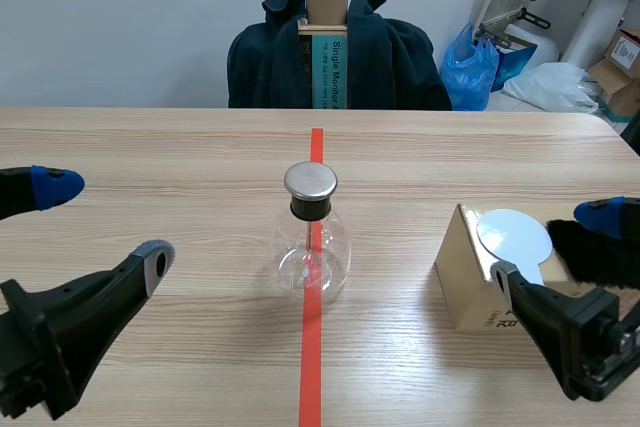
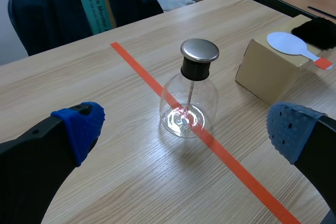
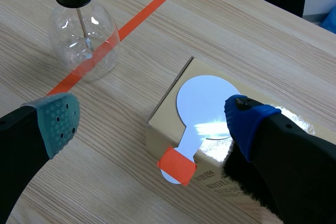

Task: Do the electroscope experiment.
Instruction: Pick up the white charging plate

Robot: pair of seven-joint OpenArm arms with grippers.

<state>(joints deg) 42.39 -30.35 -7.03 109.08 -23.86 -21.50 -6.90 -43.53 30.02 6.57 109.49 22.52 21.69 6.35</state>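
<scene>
A clear glass flask electroscope (image 1: 311, 245) with a round metal cap stands on the red tape line at the table's middle; it also shows ahead of my left gripper (image 2: 185, 124) and ahead of the right one (image 3: 84, 30). A white round paddle (image 1: 514, 238) with an orange handle tip lies on a small cardboard box (image 1: 472, 282). In the right wrist view the paddle (image 3: 202, 106) lies between my fingers. A black furry cloth (image 1: 590, 252) sits on the box. Left gripper (image 1: 100, 232) is open at the table's left. Right gripper (image 1: 560, 252) is open above the box.
Across the table a chair draped with a dark jacket (image 1: 340, 52) holds an upright cardboard box. Bags and boxes (image 1: 480, 62) stand on the floor at the back right.
</scene>
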